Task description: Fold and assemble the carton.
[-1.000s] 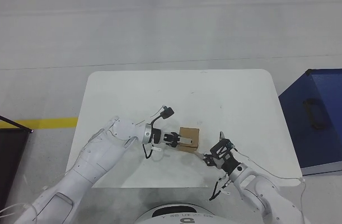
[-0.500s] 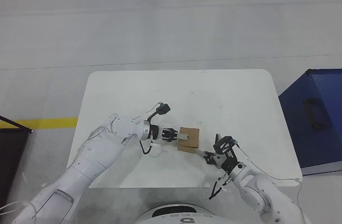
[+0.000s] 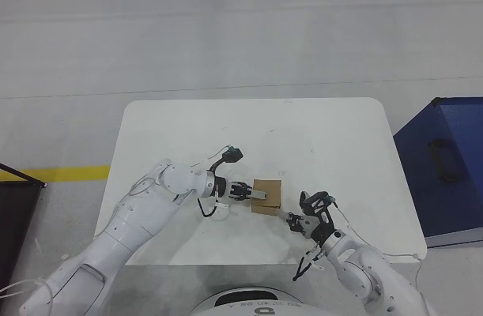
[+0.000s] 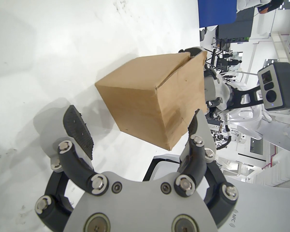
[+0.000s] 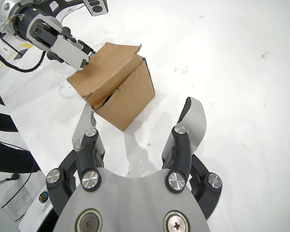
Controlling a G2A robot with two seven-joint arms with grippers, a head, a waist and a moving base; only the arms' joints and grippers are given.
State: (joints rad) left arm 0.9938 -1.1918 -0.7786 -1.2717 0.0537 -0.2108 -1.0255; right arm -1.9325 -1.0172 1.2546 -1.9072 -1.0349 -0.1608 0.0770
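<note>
Carton (image 3: 266, 197) of brown cardboard, box-shaped, sits near the middle of the white table (image 3: 328, 134), top flaps folded over, contents hidden. My left gripper (image 3: 247, 192) and right gripper (image 3: 292, 222) flank it, jaws of both spread open.

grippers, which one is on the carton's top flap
The left gripper: a fingertip meets the carton top flap; the right gripper sits beside a lower corner.

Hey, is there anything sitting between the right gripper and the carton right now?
Nothing visible does. The right gripper is open and sits close to the carton's near corner, with just bare white table in the gap between them.
</note>
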